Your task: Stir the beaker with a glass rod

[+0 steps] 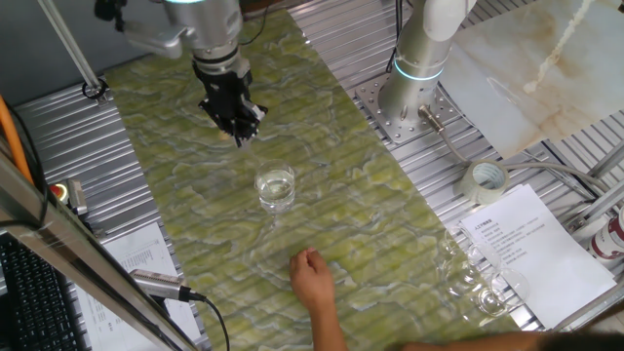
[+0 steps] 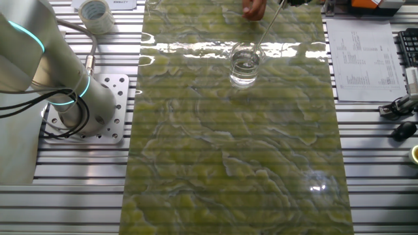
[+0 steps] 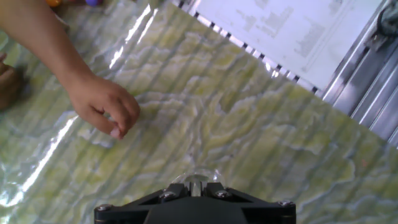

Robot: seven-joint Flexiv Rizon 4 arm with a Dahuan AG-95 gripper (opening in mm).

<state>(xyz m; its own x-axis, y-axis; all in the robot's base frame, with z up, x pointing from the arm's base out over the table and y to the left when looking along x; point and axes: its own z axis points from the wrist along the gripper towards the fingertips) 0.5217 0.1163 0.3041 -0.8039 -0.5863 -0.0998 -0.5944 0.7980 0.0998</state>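
- Gripper (image 1: 235, 124) was seen hung above the green mat (image 1: 322, 234), up-table from the beaker (image 1: 276, 187) and well apart from it; only the glass rod was touched by it.
- Jaws were closed: fingers were bunched dark in one fixed view, and the closed fingers were shown in hand view. A thin glass rod was held in it.
- Beaker was stood upright mid-mat w/ some clear liquid in it.
- Glass rod (image 2: 266, 29) was held down in the beaker, top end in the gripper (only clear in the other fixed view).
- Risk, judged: hand was sat near the beaker, so a descent could meet it.
- Risk: rod is thin & faint, so a grab could miss or slip, and a sideways knock might tip the beaker and spill.
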